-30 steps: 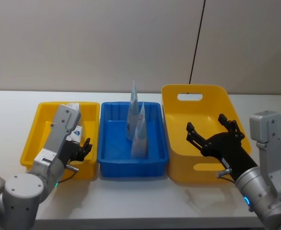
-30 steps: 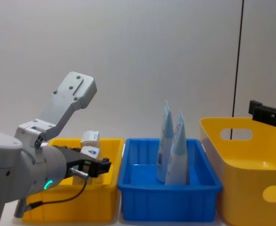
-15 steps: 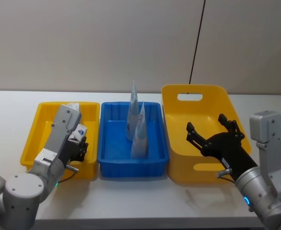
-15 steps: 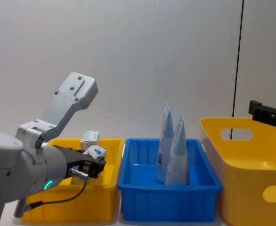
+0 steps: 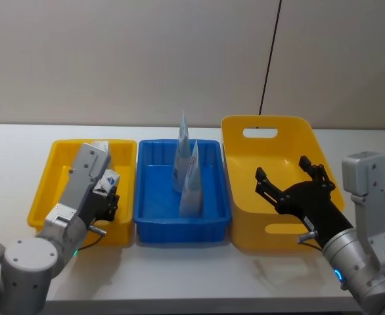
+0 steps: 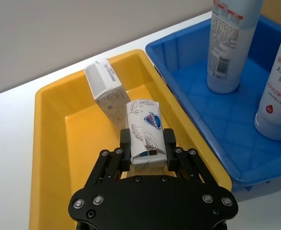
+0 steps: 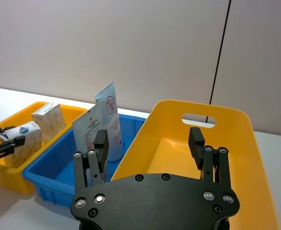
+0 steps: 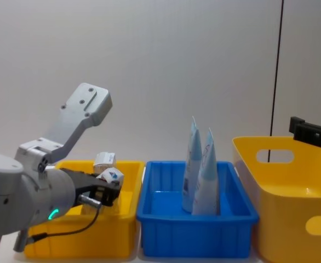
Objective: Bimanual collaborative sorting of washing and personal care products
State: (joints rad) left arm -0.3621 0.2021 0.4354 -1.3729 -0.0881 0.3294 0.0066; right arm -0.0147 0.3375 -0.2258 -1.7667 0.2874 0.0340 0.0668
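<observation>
My left gripper (image 6: 147, 143) is shut on an off-white leaf-print carton (image 6: 145, 125), holding it tilted over the yellow tray (image 6: 49, 143); the head view shows this carton (image 5: 110, 179) near the tray's right wall. A second carton (image 6: 105, 87) stands at the tray's back. Two pale-blue tubes (image 5: 182, 156) (image 5: 191, 184) stand upright in the blue tray (image 5: 152, 213). My right gripper (image 5: 291, 185) hangs open over the yellow basket (image 5: 245, 216), with nothing between its fingers (image 7: 100, 143).
The three containers sit side by side on a white table (image 5: 199, 275): yellow tray, blue tray, yellow basket with handle holes (image 7: 200, 118). A black seam (image 5: 270, 52) runs down the wall behind the basket.
The left gripper has closed on the carton. The right arm has not moved.
</observation>
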